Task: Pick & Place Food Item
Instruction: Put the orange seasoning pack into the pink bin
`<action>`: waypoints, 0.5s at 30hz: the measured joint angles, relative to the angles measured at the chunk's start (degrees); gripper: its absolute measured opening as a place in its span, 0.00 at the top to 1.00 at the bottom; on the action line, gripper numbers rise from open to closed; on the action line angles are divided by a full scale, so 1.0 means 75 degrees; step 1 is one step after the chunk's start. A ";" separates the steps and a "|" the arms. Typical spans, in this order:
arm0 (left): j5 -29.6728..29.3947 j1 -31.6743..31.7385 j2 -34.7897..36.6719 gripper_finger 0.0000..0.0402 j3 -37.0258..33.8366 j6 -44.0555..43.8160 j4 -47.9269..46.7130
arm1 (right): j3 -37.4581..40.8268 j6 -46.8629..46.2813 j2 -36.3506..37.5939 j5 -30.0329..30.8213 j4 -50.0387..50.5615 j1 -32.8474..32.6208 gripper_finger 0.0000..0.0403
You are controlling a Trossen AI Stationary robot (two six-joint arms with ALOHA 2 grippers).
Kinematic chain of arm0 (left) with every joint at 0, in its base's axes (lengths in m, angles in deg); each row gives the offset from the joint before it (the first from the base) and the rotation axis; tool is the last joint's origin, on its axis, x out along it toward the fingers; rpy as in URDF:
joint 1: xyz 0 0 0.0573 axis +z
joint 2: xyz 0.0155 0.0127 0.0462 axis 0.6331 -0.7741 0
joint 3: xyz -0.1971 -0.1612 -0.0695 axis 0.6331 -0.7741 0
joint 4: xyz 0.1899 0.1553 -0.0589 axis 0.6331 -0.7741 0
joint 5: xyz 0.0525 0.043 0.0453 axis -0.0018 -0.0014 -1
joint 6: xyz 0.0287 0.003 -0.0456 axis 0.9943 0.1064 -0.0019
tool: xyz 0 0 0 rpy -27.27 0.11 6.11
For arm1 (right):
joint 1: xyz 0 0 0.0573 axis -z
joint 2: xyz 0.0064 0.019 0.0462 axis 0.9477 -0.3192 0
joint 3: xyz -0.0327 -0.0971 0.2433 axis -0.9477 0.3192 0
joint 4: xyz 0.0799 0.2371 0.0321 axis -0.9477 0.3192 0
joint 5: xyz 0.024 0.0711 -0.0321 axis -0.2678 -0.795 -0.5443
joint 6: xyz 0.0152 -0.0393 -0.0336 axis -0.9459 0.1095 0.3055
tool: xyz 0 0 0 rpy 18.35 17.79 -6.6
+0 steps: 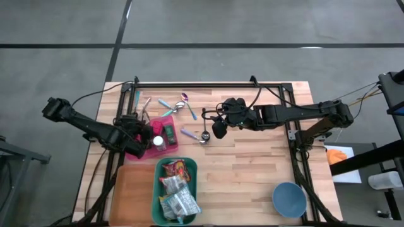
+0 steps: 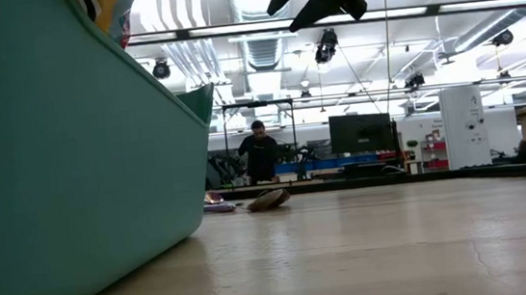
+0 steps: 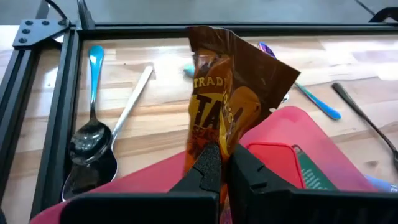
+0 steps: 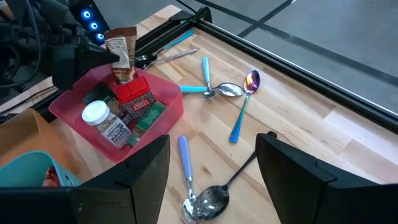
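Observation:
A brown snack packet stands upright over the pink tray, at the table's left. My left gripper is shut on it, and the right wrist view also shows the packet. In the tray lie a white-lidded jar and a red-lidded container. My right gripper hangs open above the middle of the table, over a dark spoon, touching nothing. My left gripper pinches the packet's lower end between its two fingers. The fingers come from the table's left side, slanting downward. The packet stands upright above the fingers, over the pink tray; whether its bottom touches the things in the tray, I cannot tell.
A teal bin with several snack packets stands near the front edge, beside an orange tray. Several spoons lie scattered behind and right of the pink tray. A blue bowl sits at the front right. A black frame borders the table.

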 joint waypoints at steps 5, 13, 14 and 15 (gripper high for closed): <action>0.0254 0.0000 0.0004 1.00 -0.0011 0.0503 0.0021 | 0.0000 0.0000 0.0003 0.0000 0.0000 0.0000 0.42; 0.0748 0.0000 0.0001 1.00 -0.0359 0.1386 0.0755 | 0.0000 -0.0003 0.0003 0.0000 0.0000 0.0000 0.42; 0.0746 0.0000 0.0003 1.00 -0.0407 0.1444 0.0940 | 0.0000 0.0000 0.0003 0.0000 0.0000 0.0000 0.42; 0.0727 0.0000 0.0004 1.00 -0.0435 0.1513 0.1013 | 0.0000 0.0000 0.0005 0.0000 0.0000 0.0000 0.42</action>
